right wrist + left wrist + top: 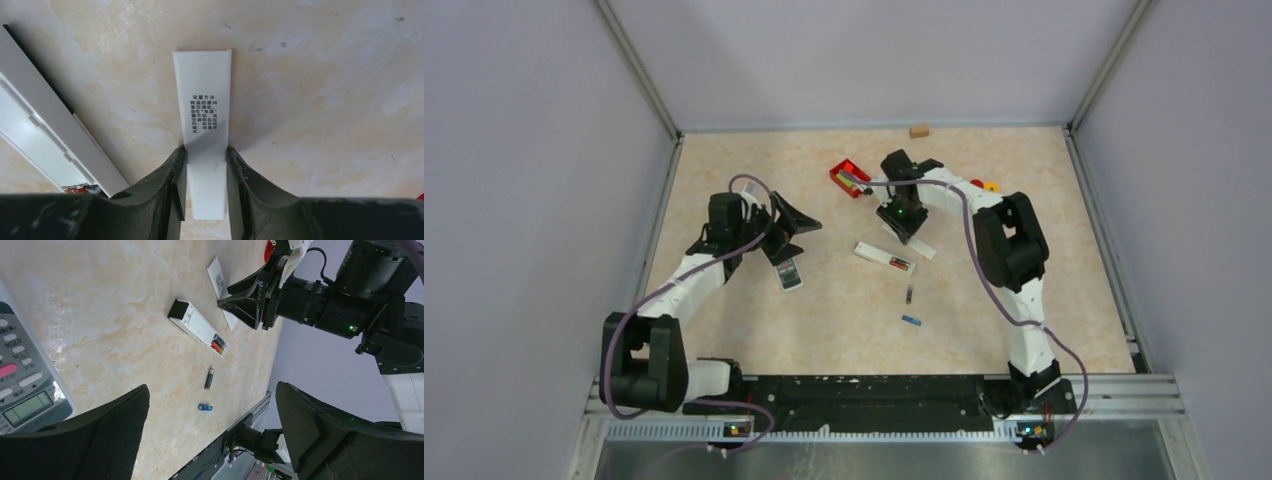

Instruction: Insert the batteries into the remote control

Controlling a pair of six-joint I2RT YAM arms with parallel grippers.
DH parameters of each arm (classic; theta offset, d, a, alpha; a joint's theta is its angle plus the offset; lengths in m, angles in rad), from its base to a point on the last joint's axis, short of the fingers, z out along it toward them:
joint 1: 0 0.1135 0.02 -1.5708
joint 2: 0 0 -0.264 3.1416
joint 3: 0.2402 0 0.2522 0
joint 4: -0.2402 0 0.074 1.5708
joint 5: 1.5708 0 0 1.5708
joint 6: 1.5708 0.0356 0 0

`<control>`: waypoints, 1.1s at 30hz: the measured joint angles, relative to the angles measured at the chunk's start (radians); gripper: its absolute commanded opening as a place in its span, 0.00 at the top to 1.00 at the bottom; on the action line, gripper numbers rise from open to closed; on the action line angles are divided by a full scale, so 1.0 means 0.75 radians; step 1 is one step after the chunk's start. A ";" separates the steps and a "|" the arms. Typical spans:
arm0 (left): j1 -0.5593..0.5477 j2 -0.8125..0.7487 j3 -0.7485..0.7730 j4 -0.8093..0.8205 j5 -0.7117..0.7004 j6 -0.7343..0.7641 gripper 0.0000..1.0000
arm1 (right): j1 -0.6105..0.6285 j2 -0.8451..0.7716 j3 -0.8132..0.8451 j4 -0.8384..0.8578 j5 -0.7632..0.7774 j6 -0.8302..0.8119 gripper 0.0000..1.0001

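We see a beige marbled table (724,330). A white remote control (876,254) lies face down on it, its battery bay open, with its white battery cover (202,90) just beside it. A dark battery (909,294) and a blue battery (911,320) lie nearer us, apart. A grey remote with a display (790,273) lies to the left. A red tray (849,175) and a wooden block (918,131) sit farther back.

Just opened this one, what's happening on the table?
The right tool has its fingers against both long edges of the white battery cover, which lies flat on the table beside the white remote. That remote lies back up, its compartment open with two red-and-black cells inside. A dark cell and a blue cell lie loose nearby. The left tool hangs wide open by a second remote, holding nothing.
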 measured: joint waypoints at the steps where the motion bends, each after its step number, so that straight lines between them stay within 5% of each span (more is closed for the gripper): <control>1: -0.001 0.009 0.000 0.009 0.010 -0.001 0.01 | 0.001 -0.002 -0.001 0.001 0.003 0.001 0.76; 33: -0.086 0.136 0.012 0.146 0.090 -0.051 0.01 | 0.001 -0.162 -0.053 -0.007 -0.054 -0.016 0.69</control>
